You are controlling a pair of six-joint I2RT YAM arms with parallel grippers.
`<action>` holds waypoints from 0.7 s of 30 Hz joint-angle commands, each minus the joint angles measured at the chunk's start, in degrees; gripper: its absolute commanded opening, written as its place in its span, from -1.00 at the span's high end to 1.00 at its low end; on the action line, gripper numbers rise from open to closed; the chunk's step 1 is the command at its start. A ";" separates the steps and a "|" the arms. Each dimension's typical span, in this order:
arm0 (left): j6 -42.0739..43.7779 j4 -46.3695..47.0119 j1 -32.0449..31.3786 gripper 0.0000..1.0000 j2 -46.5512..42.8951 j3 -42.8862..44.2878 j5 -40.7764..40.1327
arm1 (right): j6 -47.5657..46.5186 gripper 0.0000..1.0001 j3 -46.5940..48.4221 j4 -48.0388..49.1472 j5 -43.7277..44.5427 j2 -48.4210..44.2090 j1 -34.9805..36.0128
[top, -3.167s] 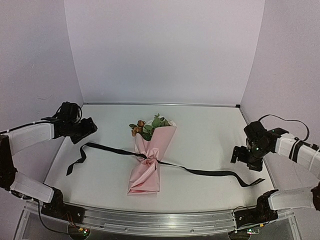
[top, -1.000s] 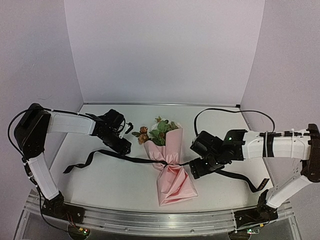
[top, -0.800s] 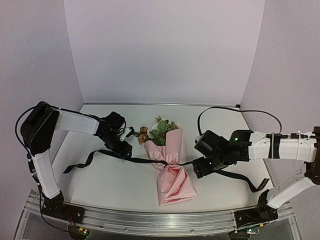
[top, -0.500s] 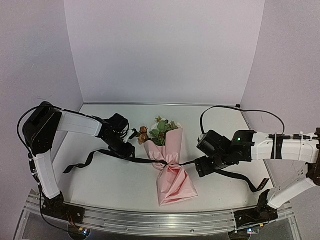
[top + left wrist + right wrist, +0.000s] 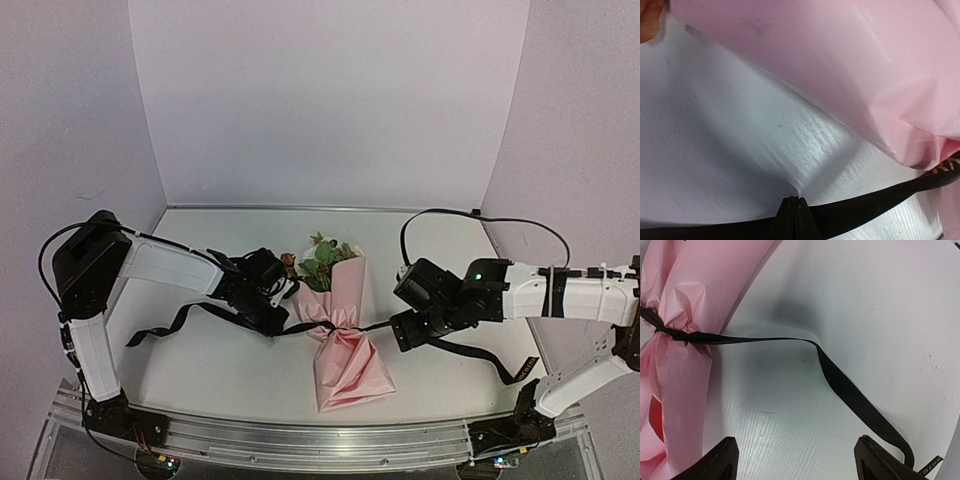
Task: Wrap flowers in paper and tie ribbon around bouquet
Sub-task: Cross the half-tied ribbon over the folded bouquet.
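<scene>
Closing on the ribbon is what we have just watched the left pincer do. A moment ago it stood open, farther out along the left strand. Now it has slid in to just beside the bouquet, and its tips are pressed together with the black band pinched between them, low over the counter. The right pincer has barely shifted. It hangs wide open on the other side of the bouquet and holds nothing, with the ribbon's right tail lying on the counter ahead of its tips.

We judge that one end is now secured, so the tie can go on once the right side takes the other tail. The ribbon already goes around the middle of the wrap and pinches it in, but we see no finished bow.

We see only one container, the cone of pink paper. Its narrow, flattened end lies nearest the arm bases and shows nothing poking out. Past it comes the waist where the ribbon bites in. At the far, wide mouth the flowers spill out as rose heads and green leaves. Their stems are hidden inside the paper.
</scene>
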 commanded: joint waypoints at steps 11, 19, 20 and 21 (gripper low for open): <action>10.62 -0.63 -3.58 -0.20 -17.39 -7.13 -2.17 | -2.30 -0.64 4.78 -1.37 1.81 1.68 -0.23; 22.23 -3.37 -4.22 -0.20 -10.36 -5.69 -7.69 | -2.33 -0.63 3.27 -1.29 1.96 -0.32 -0.28; 23.52 -3.01 -4.14 -0.20 -10.08 -5.81 -9.71 | -2.25 -0.63 2.93 -1.29 2.19 -0.77 -0.24; 24.51 -2.49 -4.10 -0.20 -9.85 -6.14 -11.05 | -2.25 -0.64 2.50 -1.28 2.39 -1.31 -0.26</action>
